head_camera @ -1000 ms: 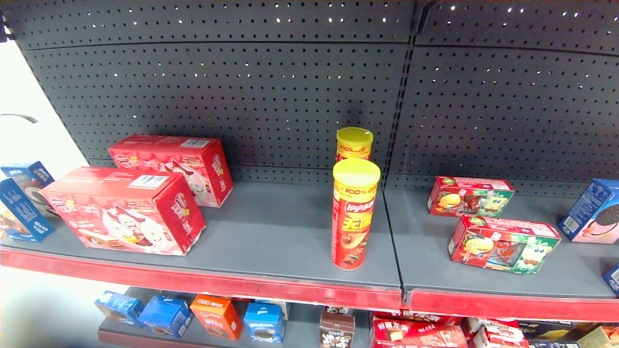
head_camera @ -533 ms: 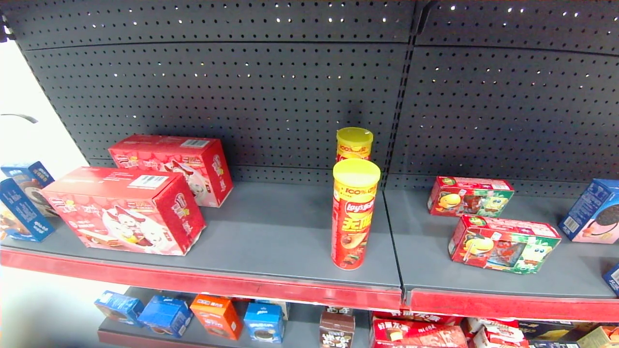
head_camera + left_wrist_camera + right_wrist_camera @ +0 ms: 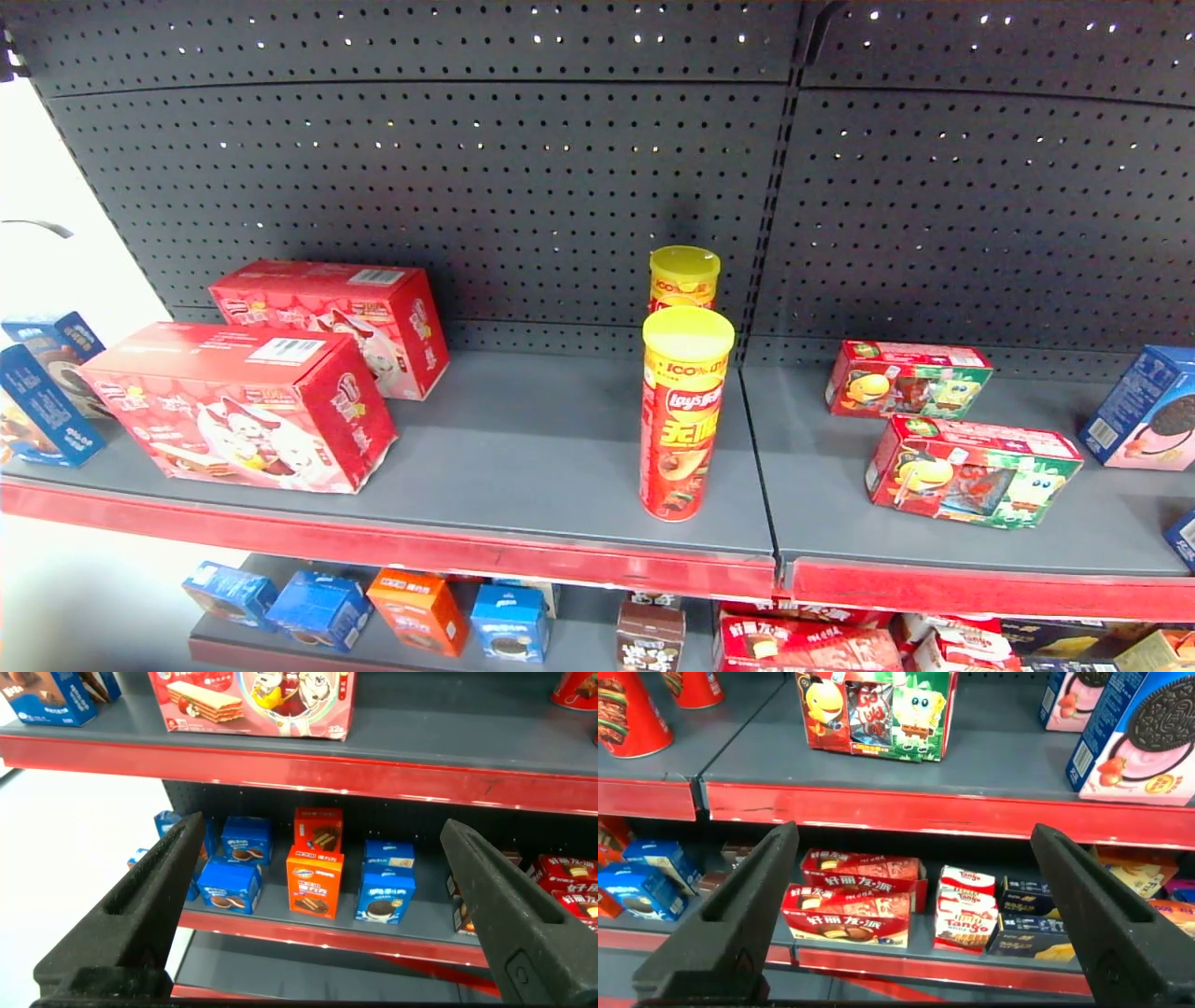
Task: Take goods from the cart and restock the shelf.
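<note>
Grey shelf [image 3: 523,439] spans mid-frame in the head view; two yellow-lidded chip cans stand upright at centre, front can [image 3: 686,415] near the red lip, rear can [image 3: 684,277] close to the pegboard [image 3: 467,187]. Big red boxes [image 3: 243,406] lie at frame left, cartoon boxes [image 3: 971,471] at right. Left hand [image 3: 322,831] and right hand [image 3: 915,833] both gape wide, holding nothing, each before the shelving's lower tier.

Yellow-lidded red chip can [image 3: 680,439], red wafer box [image 3: 245,406], grey shelf [image 3: 523,448] with red edge, black perforated back panel [image 3: 467,187]
</note>
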Robot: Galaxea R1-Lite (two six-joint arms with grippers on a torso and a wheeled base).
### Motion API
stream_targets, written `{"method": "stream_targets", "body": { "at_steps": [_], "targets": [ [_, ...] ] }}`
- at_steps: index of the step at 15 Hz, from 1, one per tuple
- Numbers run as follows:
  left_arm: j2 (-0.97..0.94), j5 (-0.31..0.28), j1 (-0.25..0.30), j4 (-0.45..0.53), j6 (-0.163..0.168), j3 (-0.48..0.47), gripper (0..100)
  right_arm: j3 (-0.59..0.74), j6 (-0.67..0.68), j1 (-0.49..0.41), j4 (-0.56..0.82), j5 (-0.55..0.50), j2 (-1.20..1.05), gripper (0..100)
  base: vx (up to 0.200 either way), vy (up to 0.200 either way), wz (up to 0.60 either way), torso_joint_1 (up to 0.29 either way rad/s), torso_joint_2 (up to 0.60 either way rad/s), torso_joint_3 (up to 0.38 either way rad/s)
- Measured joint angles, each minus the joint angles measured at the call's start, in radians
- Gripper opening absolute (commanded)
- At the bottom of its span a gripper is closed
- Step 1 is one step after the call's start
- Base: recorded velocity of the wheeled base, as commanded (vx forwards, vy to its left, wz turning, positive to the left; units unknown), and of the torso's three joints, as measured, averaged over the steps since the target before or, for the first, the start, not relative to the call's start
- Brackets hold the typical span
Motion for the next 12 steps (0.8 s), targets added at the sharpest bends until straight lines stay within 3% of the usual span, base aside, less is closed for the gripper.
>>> {"method": "stream_targets", "body": {
  "at_steps": [12],
  "targets": [
    [0.000, 0.000, 0.000, 0.000, 0.000, 0.000, 100, 0.000, -0.004, 0.000, 0.000, 0.001, -0.001, 100, 0.000, 0.000, 0.00, 0.000, 0.00, 0.000]
  ]
}}
